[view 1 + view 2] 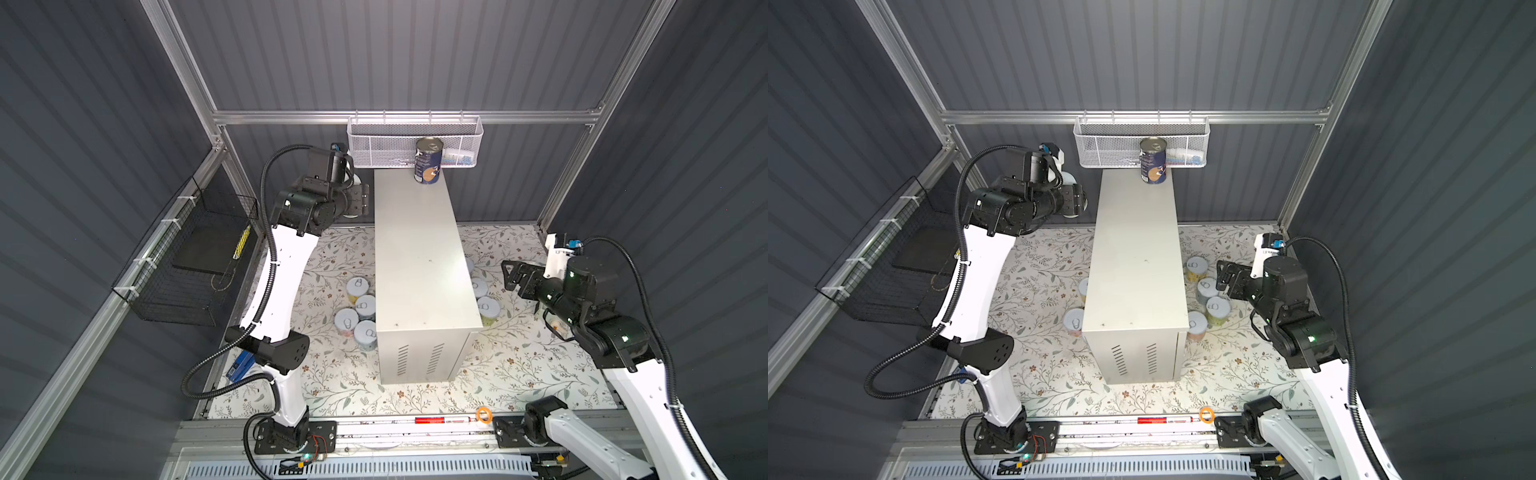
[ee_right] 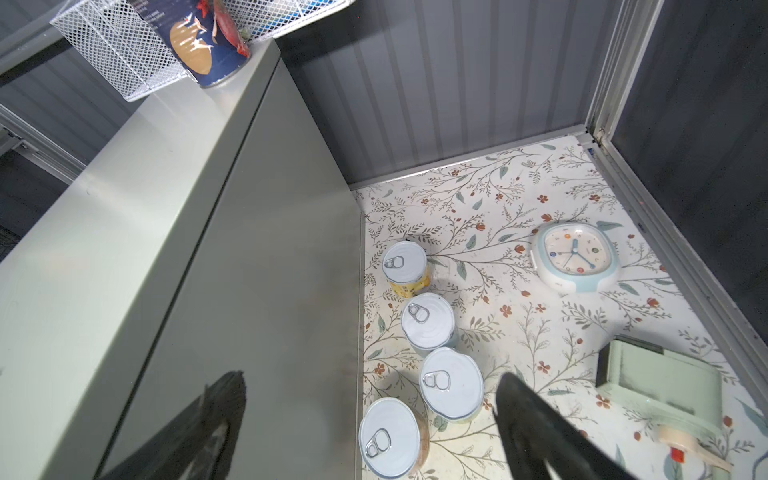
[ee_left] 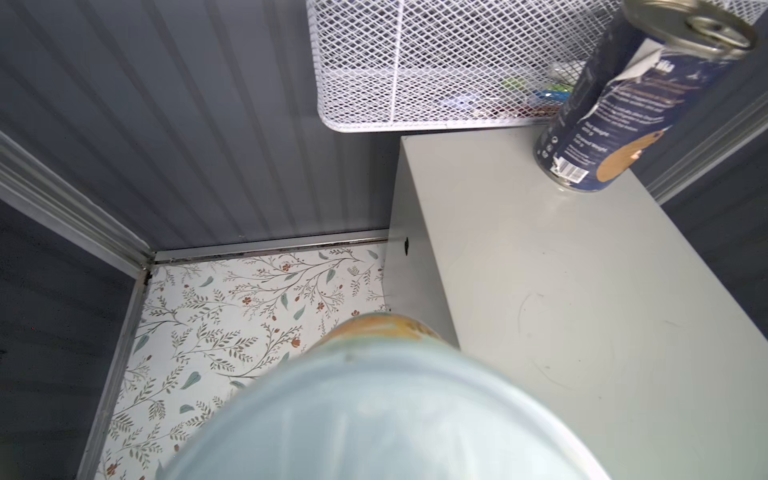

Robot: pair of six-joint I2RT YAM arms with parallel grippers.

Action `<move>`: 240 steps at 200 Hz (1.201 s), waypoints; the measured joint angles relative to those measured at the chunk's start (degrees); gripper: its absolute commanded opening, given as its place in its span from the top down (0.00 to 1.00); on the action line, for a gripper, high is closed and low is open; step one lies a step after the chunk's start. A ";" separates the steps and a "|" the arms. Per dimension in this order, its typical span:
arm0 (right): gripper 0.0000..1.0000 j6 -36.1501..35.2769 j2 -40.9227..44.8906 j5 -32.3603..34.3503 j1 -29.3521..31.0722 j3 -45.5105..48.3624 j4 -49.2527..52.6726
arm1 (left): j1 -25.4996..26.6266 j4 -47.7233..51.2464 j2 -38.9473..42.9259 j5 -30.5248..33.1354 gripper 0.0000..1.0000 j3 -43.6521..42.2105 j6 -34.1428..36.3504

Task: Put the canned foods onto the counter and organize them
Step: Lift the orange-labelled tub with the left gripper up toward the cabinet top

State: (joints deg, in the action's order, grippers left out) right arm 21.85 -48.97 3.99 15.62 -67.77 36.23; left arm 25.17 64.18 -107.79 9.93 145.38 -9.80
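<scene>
The counter (image 1: 419,257) (image 1: 1133,257) stands mid-floor, and a tall navy can (image 1: 428,166) (image 1: 1153,160) (image 3: 615,124) is upright at its far end. My left gripper (image 1: 358,200) (image 1: 1077,202) is shut on a small can (image 3: 374,415) just left of the counter's far end, at about top height. That can's pale lid fills the left wrist view and hides the fingers. Several white-lidded cans (image 1: 361,309) sit on the floor left of the counter. Several more (image 1: 1208,291) (image 2: 428,320) sit to its right. My right gripper (image 1: 509,276) (image 2: 369,376) hangs open above those.
A white mesh basket (image 1: 415,141) hangs on the back wall behind the navy can. A black wire basket (image 1: 187,266) hangs on the left wall. On the floor at the right lie a clock (image 2: 575,255) and a pale green box (image 2: 660,386). An orange ring (image 1: 484,414) lies on the front rail.
</scene>
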 measured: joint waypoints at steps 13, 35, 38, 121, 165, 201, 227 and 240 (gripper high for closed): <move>0.05 -0.24 -0.48 -0.24 -0.02 -1.14 -0.04 | 0.00 -0.33 -0.02 -2.45 1.00 -0.39 0.00; 0.05 -0.44 -0.85 -1.11 -0.07 -2.27 -0.28 | 0.31 -1.25 -0.02 -6.23 1.00 -1.36 0.00; 0.05 -0.42 -0.87 -1.27 -0.07 -2.40 -0.28 | 0.39 -1.46 -0.02 -6.51 1.00 -1.49 0.00; 0.05 -0.39 -2.62 -4.04 -0.07 -3.72 -1.46 | 7.56 -2.56 -1.60 -5.88 1.00 -1.77 1.97; 0.05 -0.33 -2.97 -4.85 -0.07 -4.63 -2.34 | 8.02 -4.00 -3.39 -5.60 1.00 -1.73 2.12; 0.05 -0.22 -3.91 -5.95 -0.04 -5.49 -3.26 | 8.02 -5.57 -4.02 -5.64 0.38 -1.70 2.12; 0.05 -0.22 -4.35 -6.49 -0.04 -5.49 -3.65 | 8.02 -6.45 -4.15 -5.66 0.09 -1.73 2.14; 0.05 -0.24 -4.39 -6.62 -0.07 -5.49 -3.69 | 8.02 -7.93 -4.15 -5.70 0.02 -1.77 1.97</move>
State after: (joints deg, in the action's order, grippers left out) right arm 21.61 -53.36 -2.63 15.55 -73.25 32.53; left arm 33.19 56.25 -111.94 4.23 143.61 -7.84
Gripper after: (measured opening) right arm 0.950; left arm 0.921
